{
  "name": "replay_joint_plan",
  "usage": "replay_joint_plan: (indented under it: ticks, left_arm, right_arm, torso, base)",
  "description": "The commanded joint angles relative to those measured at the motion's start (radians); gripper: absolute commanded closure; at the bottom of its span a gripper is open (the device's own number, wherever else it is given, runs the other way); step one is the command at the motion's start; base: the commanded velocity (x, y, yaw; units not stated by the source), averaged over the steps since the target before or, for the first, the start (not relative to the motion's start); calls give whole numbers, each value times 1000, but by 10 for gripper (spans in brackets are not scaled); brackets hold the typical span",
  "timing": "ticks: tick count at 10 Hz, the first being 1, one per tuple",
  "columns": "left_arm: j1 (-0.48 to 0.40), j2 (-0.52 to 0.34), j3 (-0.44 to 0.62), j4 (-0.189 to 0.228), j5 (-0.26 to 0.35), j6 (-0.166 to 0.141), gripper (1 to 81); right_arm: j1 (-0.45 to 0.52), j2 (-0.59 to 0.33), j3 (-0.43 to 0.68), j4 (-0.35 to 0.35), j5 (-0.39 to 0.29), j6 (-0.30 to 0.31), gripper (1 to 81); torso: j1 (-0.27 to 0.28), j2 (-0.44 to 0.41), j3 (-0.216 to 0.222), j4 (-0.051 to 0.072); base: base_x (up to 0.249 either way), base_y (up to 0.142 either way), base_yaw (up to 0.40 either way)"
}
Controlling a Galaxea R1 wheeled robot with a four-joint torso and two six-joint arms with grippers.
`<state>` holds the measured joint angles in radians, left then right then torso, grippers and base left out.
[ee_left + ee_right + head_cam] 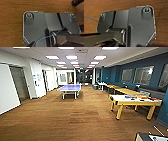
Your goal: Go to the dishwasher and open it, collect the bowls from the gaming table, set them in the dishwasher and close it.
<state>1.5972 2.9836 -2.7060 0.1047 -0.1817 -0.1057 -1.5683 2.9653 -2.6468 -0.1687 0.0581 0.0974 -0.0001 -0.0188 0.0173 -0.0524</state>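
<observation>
The gaming table (135,101), with a pale top and yellow edge and legs, stands at the right of the hall, a few metres ahead of me. Small coloured things lie on its top, among them a blue one (130,96) and an orange one (143,97); they are too blurred to tell as bowls. The dishwasher is out of view. In both wrist views the brown wood floor (11,25) (115,5) lies beneath my arms, with nothing on it.
A blue table-tennis table (70,88) stands mid-hall further ahead. More yellow tables (126,91) line the teal right wall (163,110). White walls and doorways (18,84) run along the left. A dark and white object (150,137) sits at my lower right. Wood floor (75,117) stretches ahead.
</observation>
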Motion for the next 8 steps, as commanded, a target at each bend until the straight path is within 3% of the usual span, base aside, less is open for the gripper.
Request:
replay_joint_plan:
  ticks: [1, 8]
  left_arm:
    - [-47, -3, -2, -3, 42, 0, 10]
    - [-47, 0, -2, -3, 44, 0, 10]
  right_arm:
    - [50, -6, 1, 2, -46, -1, 10]
    - [47, 5, 1, -5, -47, -4, 10]
  torso:
    - [0, 0, 0, 0]
    - [0, 0, 0, 0]
  base:
    - [256, 0, 0]
    - [274, 0, 0]
